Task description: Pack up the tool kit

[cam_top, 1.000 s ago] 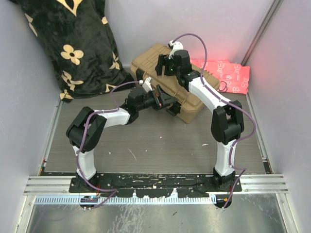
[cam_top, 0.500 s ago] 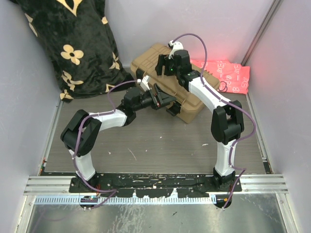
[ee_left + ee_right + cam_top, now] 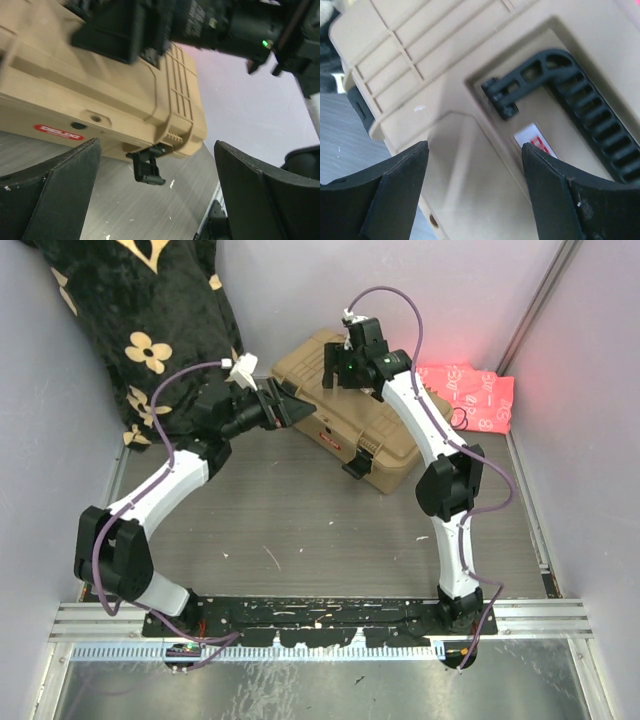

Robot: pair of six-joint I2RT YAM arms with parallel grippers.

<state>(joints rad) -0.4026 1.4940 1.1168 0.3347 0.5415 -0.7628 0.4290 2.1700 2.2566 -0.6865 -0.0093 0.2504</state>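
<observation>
Grey wood-grain desk [image 3: 330,530] fills the floor of a pale-walled enclosure, with both arm bases bolted along its near edge at 6 o'clock. From the base at 7 o'clock the left arm reaches far up toward 11 o'clock, and the left tool [image 3: 288,406] hangs released, its two dark fingers [image 3: 55,190] spread wide with nothing between them, just off the toolbox's 9 o'clock corner. From the base at 5 o'clock the right arm rises steeply and bends over the box, and the right tool [image 3: 343,368] is likewise released, its fingers [image 3: 395,185] standing apart above the lid and gripping nothing; whether they touch the plastic cannot be told. The tan toolbox [image 3: 345,420] sits at about 1 o'clock on the desk, turned diagonally, its ribbed lid [image 3: 435,45] lying down flat on the base. In the left wrist view a black latch [image 3: 146,167] juts out below the front edge near one corner, and a red label [image 3: 59,131] shows on the front wall. In the right wrist view the black handle [image 3: 575,105] lies folded into its recess on the top. Farther back, a black blanket [image 3: 140,330] with cream flowers is heaped at 10 to 11 o'clock, near the box's far-left corner, and a pink patterned cloth [image 3: 470,395] lies at 2 o'clock just behind the box.
</observation>
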